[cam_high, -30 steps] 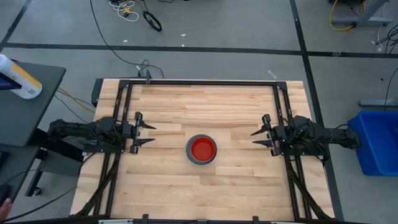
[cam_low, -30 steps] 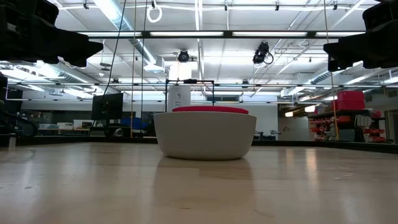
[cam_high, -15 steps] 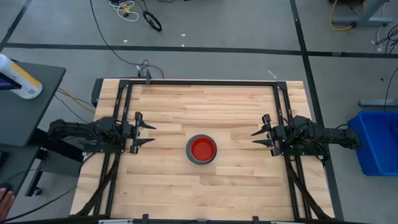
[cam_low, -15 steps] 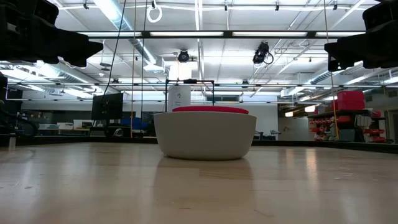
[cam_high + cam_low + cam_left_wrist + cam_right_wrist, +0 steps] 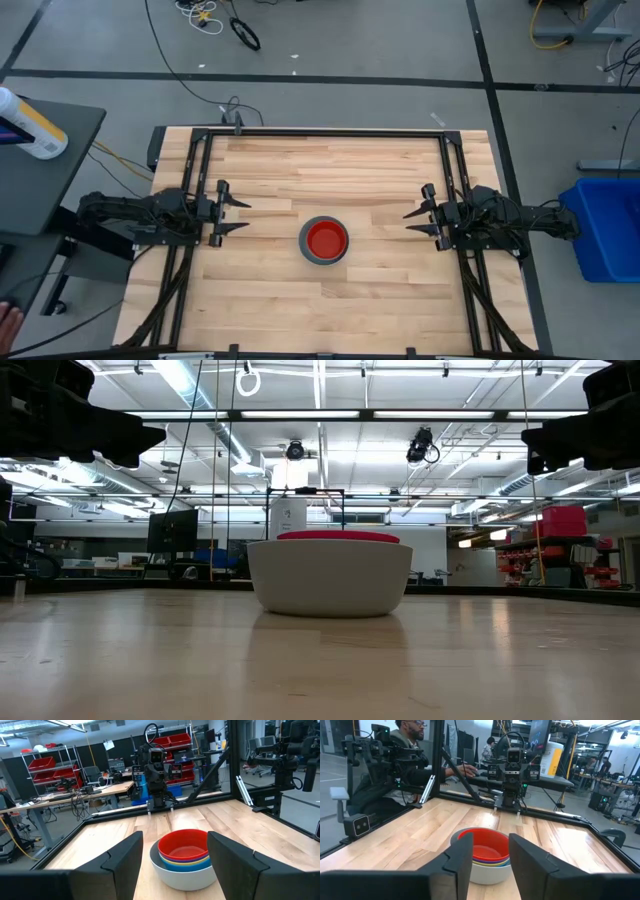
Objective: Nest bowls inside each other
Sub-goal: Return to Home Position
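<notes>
The small round red plastic bowl (image 5: 326, 240) sits on top inside the round grey plastic bowl (image 5: 330, 580), midway between the left tool (image 5: 247, 214) and the right tool (image 5: 410, 221), well apart from both. Both tools are empty, jaws apart. Nesting looks done; next, the arms just need to rest.

- Red bowl (image 5: 183, 845): plain bright red.
- Yellow bowl (image 5: 181, 862): a thin yellow band.
- Blue bowl (image 5: 187, 867): a narrow blue band.
- Grey bowl (image 5: 185, 880): pale grey, unpatterned.
- Table (image 5: 380, 170): light wood in streaky strips.
- Left gripper (image 5: 245, 215) and right gripper (image 5: 407, 222): black.
- Bin (image 5: 608, 228): blue.
</notes>
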{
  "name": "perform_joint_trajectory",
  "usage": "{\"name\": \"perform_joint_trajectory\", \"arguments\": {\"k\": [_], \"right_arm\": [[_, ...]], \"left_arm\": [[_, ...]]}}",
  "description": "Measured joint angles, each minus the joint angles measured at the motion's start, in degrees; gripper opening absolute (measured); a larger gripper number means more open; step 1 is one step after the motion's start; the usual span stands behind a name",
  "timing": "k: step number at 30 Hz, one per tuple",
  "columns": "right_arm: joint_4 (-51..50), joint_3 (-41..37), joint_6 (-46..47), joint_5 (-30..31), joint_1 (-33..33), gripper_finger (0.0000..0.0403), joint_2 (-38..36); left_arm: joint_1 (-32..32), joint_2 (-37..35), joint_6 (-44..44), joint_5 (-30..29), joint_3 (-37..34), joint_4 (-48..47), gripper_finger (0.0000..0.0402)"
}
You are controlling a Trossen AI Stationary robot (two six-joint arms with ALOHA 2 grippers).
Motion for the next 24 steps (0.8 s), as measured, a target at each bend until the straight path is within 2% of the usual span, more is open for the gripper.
{"name": "perform_joint_trajectory", "arguments": {"k": [24], "right_arm": [[0.0,0.0,-0.01,0.0,-0.01,0.0182,0.0]], "left_arm": [[0.0,0.0,0.0,0.02,-0.02,0.0,0.0228]]}}
